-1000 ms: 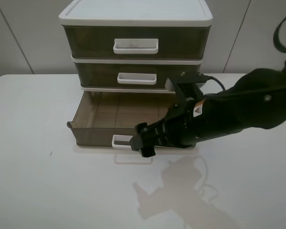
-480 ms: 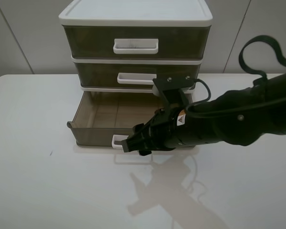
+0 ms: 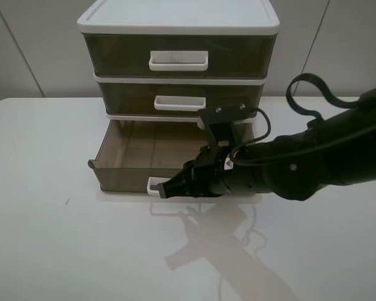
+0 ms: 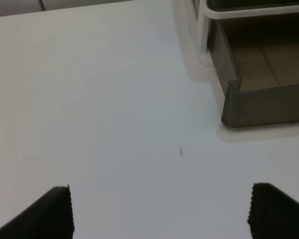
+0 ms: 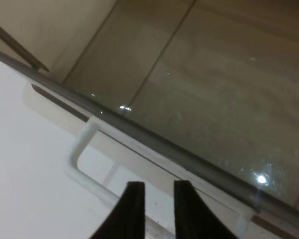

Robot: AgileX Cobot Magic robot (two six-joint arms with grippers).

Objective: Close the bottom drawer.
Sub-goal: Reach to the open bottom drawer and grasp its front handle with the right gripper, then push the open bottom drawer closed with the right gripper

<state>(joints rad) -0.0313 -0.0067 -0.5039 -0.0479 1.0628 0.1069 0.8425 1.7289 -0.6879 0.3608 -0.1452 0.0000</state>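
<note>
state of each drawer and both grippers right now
bottom drawer: pulled out, looks empty
middle drawer: closed
top drawer: closed
right gripper: fingers nearly together, at the bottom drawer's white handle
left gripper: open, above bare table, holding nothing

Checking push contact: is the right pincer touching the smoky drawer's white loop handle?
Cannot tell. In the right wrist view the right pincer overlaps the white loop handle, with no plain contact or gap.
</note>
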